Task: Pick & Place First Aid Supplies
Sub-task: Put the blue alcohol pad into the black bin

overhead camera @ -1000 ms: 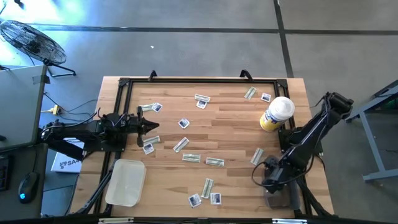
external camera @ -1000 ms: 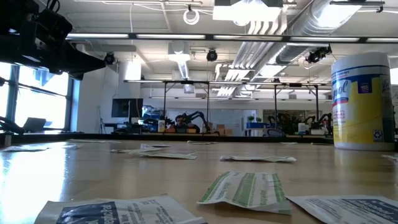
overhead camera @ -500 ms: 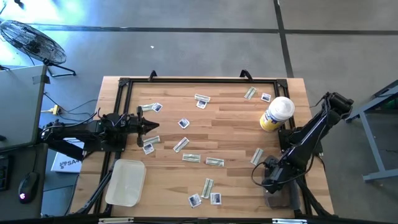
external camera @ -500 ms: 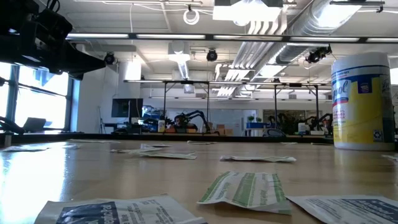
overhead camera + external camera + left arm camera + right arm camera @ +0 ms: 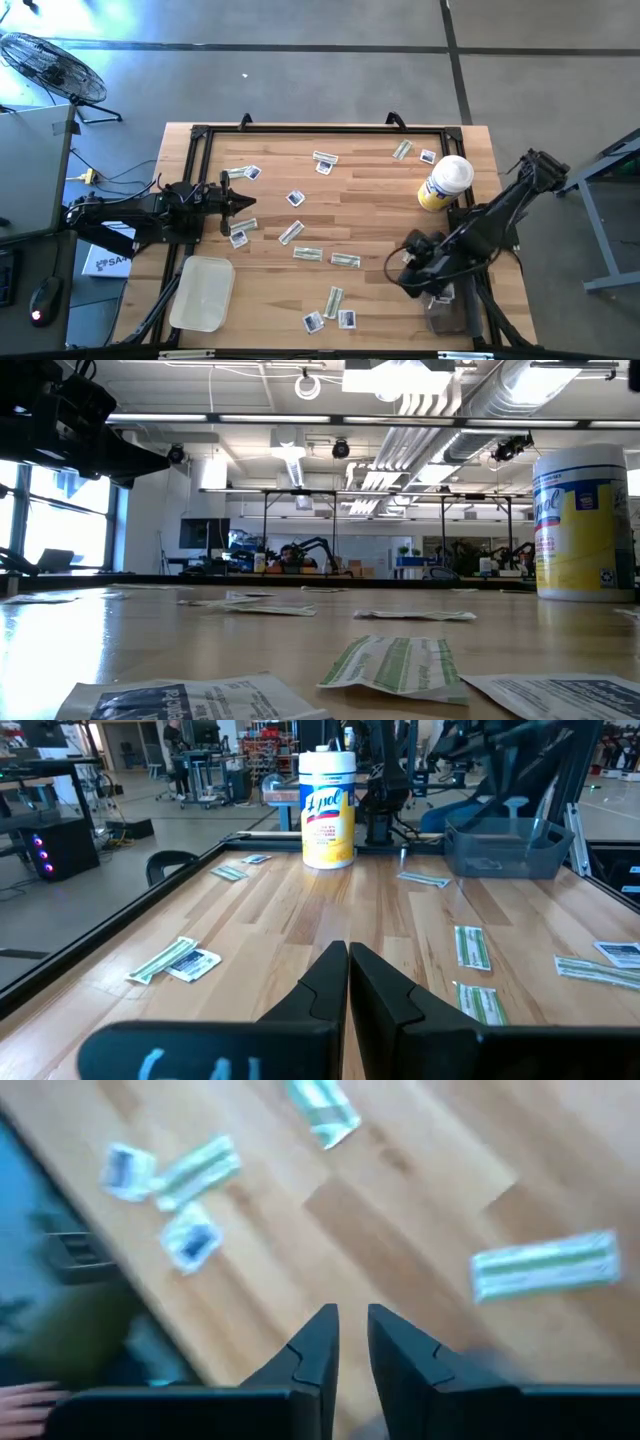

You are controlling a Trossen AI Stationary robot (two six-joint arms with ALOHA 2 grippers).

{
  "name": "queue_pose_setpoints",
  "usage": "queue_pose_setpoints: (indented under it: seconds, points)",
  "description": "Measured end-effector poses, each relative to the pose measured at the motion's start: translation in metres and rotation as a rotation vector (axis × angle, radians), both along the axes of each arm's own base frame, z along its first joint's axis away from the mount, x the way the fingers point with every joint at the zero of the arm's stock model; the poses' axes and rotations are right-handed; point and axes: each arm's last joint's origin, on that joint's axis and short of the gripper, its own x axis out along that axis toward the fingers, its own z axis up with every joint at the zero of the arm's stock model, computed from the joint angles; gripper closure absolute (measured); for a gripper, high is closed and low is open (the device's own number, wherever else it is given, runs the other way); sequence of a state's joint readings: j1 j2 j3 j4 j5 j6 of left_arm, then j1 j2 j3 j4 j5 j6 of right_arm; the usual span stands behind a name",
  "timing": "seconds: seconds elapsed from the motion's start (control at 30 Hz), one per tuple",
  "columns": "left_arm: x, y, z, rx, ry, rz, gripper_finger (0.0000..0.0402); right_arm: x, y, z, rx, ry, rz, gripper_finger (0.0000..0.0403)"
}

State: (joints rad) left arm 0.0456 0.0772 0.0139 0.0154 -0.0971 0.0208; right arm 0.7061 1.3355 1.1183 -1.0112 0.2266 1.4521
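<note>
Right gripper (image 5: 408,268), fingers slightly parted and empty, hovers at table's 4 o'clock; nearest strip (image 5: 345,261) lies toward its 12 o'clock, long axis 1-to-7; left gripper (image 5: 243,202) waits pinched together, farther off.

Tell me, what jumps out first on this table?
Probably the yellow bottle with its white cap, standing tall near the table's far right corner. Around it, small flat packets lie scattered over the wood. The right gripper hangs above the near right part, while the left gripper waits at the left edge.
</note>
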Motion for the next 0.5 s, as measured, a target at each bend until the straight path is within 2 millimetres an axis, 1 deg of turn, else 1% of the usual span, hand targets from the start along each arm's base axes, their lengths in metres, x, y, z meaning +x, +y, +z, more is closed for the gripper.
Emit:
queue_pose_setpoints:
  seconds: [0.23,0.33,0.43,0.5]
  points:
    - [0.000,0.000,0.000,0.000,0.000,0.000,0.0390,0.024,-0.019,-0.047,-0.072,0.159,0.119,0.0331]
    - [0.000,0.000,0.000,0.000,-0.001,0.000,0.0390,0.033,-0.027,-0.062,-0.089,0.202,0.159,0.0319]
    - [0.000,0.000,0.000,0.000,-0.001,0.000,0.0390,0.047,-0.031,-0.077,-0.124,0.163,0.224,0.0312]
    - [0.000,0.000,0.000,0.000,-0.001,0.000,0.0390,0.064,-0.027,-0.083,-0.149,0.051,0.283,0.0311]
